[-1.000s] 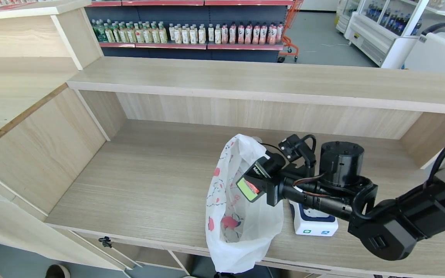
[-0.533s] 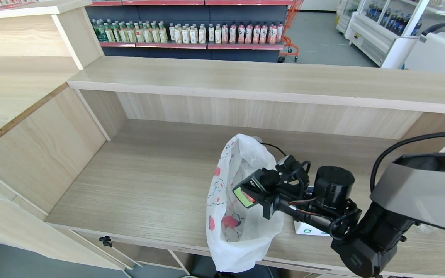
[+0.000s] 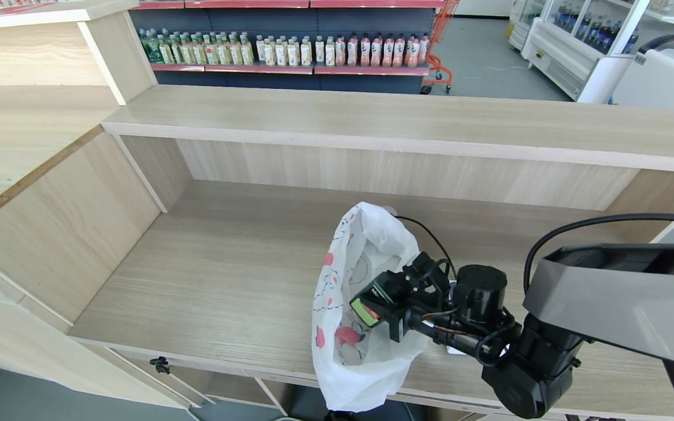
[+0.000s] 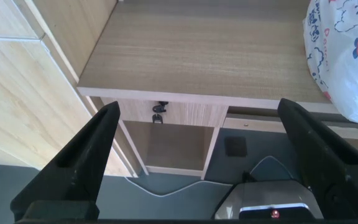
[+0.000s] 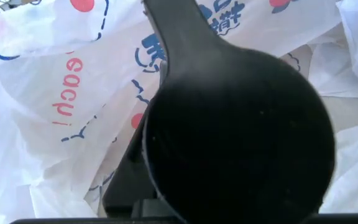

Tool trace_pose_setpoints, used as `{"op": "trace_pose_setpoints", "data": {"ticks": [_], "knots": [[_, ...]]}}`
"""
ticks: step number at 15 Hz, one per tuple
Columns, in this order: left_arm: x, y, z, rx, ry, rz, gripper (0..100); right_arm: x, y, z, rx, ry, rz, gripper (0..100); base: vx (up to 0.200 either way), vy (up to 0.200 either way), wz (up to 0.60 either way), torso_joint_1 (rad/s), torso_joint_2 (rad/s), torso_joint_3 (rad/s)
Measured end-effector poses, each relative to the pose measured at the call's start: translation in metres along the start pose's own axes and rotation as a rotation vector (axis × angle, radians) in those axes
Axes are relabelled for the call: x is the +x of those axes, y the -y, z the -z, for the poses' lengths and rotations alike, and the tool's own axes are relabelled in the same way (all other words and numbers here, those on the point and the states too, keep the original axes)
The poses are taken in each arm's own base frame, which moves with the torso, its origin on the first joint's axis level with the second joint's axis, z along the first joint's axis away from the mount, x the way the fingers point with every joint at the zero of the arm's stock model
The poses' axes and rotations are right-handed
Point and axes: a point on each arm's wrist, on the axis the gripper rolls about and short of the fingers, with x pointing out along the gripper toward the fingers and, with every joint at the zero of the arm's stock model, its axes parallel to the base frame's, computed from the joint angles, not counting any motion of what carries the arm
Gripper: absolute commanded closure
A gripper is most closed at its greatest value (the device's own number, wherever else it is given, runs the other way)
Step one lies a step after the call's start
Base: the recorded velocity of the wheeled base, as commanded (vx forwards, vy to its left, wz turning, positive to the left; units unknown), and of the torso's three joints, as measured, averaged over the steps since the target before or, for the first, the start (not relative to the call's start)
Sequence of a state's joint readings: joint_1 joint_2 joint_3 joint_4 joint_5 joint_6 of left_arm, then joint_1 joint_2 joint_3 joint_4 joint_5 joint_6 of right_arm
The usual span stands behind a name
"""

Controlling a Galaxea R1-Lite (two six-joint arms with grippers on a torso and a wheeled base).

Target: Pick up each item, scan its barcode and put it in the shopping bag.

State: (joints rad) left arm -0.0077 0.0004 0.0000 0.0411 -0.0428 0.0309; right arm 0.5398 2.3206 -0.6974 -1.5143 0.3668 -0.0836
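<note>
The white shopping bag with red and blue prints stands open at the counter's front edge. My right gripper is at the bag's mouth, shut on a black container with a green and red label. In the right wrist view the container's round black end sits over the bag's plastic, with one finger running along it. My left gripper hangs open higher than the counter's front edge, nothing between its fingers. The bag is off to its side.
A white box lies on the wooden counter right of the bag, mostly hidden by my right arm. A black cable runs behind the bag. The counter has a raised back ledge and a left side wall. A lock sits under its front edge.
My right arm has come down and towards the counter's front edge, carrying the black container lower into the bag's mouth. The bag has stayed put.
</note>
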Motion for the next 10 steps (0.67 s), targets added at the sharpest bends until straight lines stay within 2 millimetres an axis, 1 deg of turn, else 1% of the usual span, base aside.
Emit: {"op": "trace_pose_setpoints", "data": {"ticks": [1,2,5,7,9,10], "knots": [[0.000,0.000,0.000,0.000,0.000,0.000,0,0.000,0.001,0.002,-0.007,-0.005,0.003,100,0.000,0.000,0.00,0.000,0.00,0.000],[0.000,0.000,0.000,0.000,0.000,0.000,0,0.000,0.002,0.004,-0.014,-0.010,0.005,0,0.000,0.000,0.00,0.000,0.00,0.000],[0.000,0.000,0.000,0.000,0.000,0.000,0,0.000,0.005,0.006,-0.013,-0.014,-0.003,0,0.000,0.000,0.00,0.000,0.00,0.000],[0.000,0.000,0.000,0.000,0.000,0.000,0,-0.001,0.005,0.004,-0.010,-0.011,-0.016,0,0.000,0.000,0.00,0.000,0.00,0.000],[0.000,0.000,0.000,0.000,0.000,0.000,0,-0.005,0.007,-0.005,0.015,-0.026,-0.014,0,0.000,0.000,0.00,0.000,0.00,0.000],[0.000,0.000,0.000,0.000,0.000,0.000,0,-0.008,0.007,-0.014,0.035,-0.026,-0.011,0,0.000,0.000,0.00,0.000,0.00,0.000]]}}
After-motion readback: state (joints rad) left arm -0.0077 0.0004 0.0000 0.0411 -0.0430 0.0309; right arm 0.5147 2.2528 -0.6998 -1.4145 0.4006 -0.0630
